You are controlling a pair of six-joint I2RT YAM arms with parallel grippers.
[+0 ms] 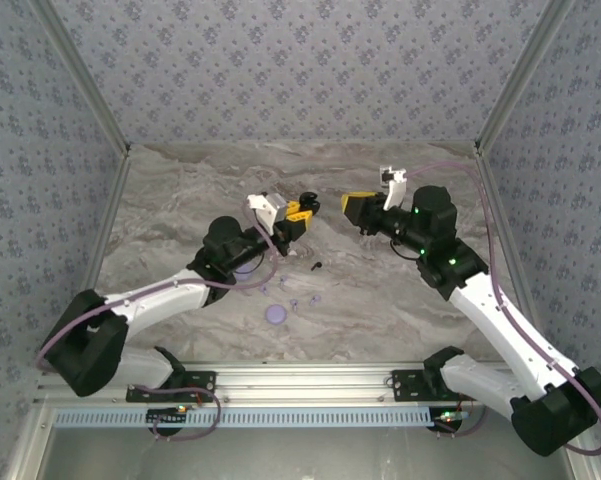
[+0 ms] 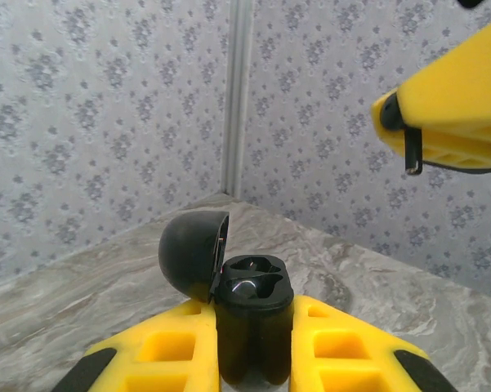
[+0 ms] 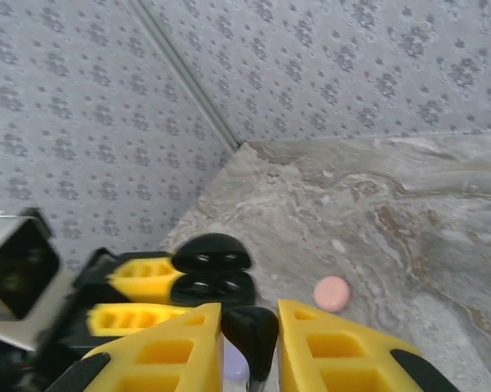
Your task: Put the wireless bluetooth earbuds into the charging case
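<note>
My left gripper (image 2: 253, 320) is shut on the black charging case (image 2: 253, 287), holding it upright above the table with its domed lid (image 2: 193, 255) swung open to the left. Both sockets look dark; I cannot tell what is in them. My right gripper (image 3: 250, 317) is shut on a black earbud (image 3: 252, 336), a short way to the right of the case (image 3: 214, 286). From the left wrist view the earbud's stem (image 2: 412, 156) pokes out of the right gripper's yellow fingers (image 2: 453, 102). From above, the two grippers (image 1: 298, 212) (image 1: 354, 207) face each other. Another small black earbud (image 1: 316, 266) lies on the table.
A lilac disc (image 1: 275, 314) and several smaller lilac bits (image 1: 293, 301) lie on the marble table (image 1: 400, 300) near the left arm. A pink disc (image 3: 332, 293) rests on the table well to the left of the right gripper. Patterned walls close the back and sides.
</note>
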